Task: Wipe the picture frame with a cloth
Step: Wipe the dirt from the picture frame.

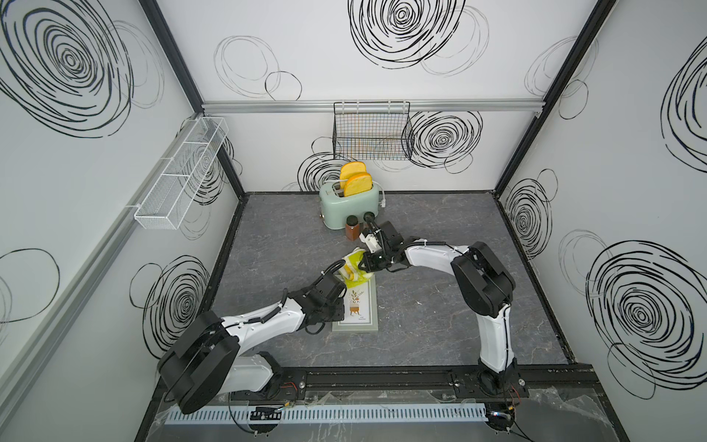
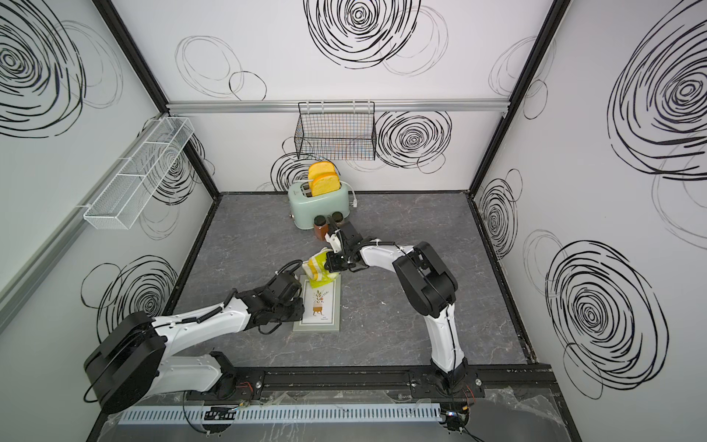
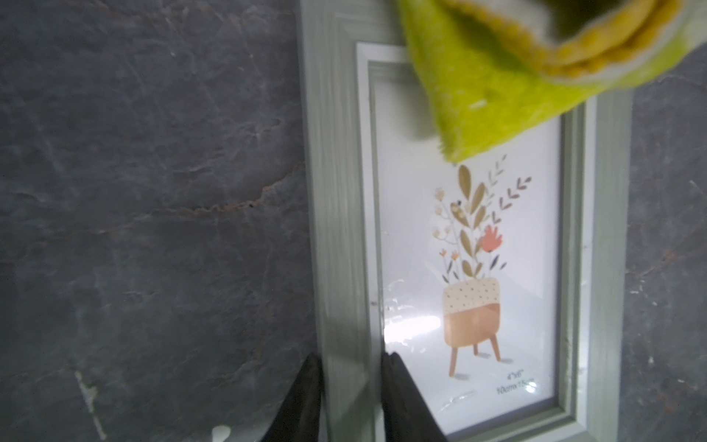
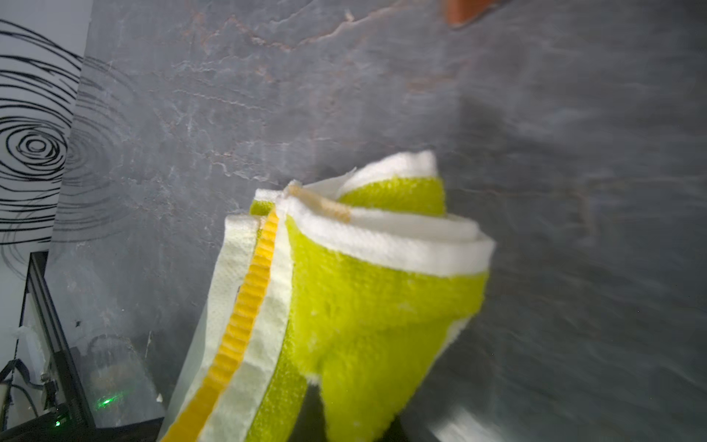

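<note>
In both top views the picture frame (image 1: 354,327) (image 2: 316,327) lies flat mid-tabletop (image 1: 440,306). Its far end is covered by the cloth (image 1: 354,268), bunched in the right jaws, whose tips are buried in the fabric. The left arm hides the frame's left side. To the frame's right the tabletop is bare.

The left wrist view alone shows the left jaws clamped on the frame's (image 3: 336,191) long rail. A cloth (image 3: 478,76) corner overhangs the mat; contact is unclear.

In the blurred right wrist view the cloth (image 4: 363,306) conceals the right jaws gripping it.
</note>
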Action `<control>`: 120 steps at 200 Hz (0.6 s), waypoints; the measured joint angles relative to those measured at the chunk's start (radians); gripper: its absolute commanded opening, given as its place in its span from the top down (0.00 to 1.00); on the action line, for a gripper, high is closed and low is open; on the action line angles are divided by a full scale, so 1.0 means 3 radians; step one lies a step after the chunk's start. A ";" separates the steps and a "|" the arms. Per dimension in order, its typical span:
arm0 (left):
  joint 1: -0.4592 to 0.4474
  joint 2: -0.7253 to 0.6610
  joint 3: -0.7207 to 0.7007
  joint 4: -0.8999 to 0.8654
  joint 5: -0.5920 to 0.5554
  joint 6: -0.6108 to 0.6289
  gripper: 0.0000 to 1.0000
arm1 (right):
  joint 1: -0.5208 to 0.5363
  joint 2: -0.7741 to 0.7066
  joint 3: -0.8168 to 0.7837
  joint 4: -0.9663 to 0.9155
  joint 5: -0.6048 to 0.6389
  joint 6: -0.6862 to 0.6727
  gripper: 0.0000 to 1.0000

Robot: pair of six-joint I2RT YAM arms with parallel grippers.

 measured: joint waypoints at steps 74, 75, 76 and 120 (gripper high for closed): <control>-0.0001 0.0000 0.0000 0.0003 -0.0001 -0.0047 0.70 | -0.0098 -0.0275 -0.0317 -0.0114 0.0264 -0.0158 1.00; -0.0001 0.0000 0.0000 0.0003 -0.0001 -0.0048 0.70 | -0.0097 -0.0275 -0.0317 -0.0114 0.0266 -0.0158 1.00; -0.0001 0.0000 0.0000 0.0003 -0.0001 -0.0048 0.70 | -0.0094 -0.0275 -0.0317 -0.0114 0.0268 -0.0158 1.00; -0.0017 0.0071 0.0036 0.0014 -0.0004 -0.0137 0.70 | 0.0108 -0.0594 -0.0585 -0.0114 0.0565 -0.0123 1.00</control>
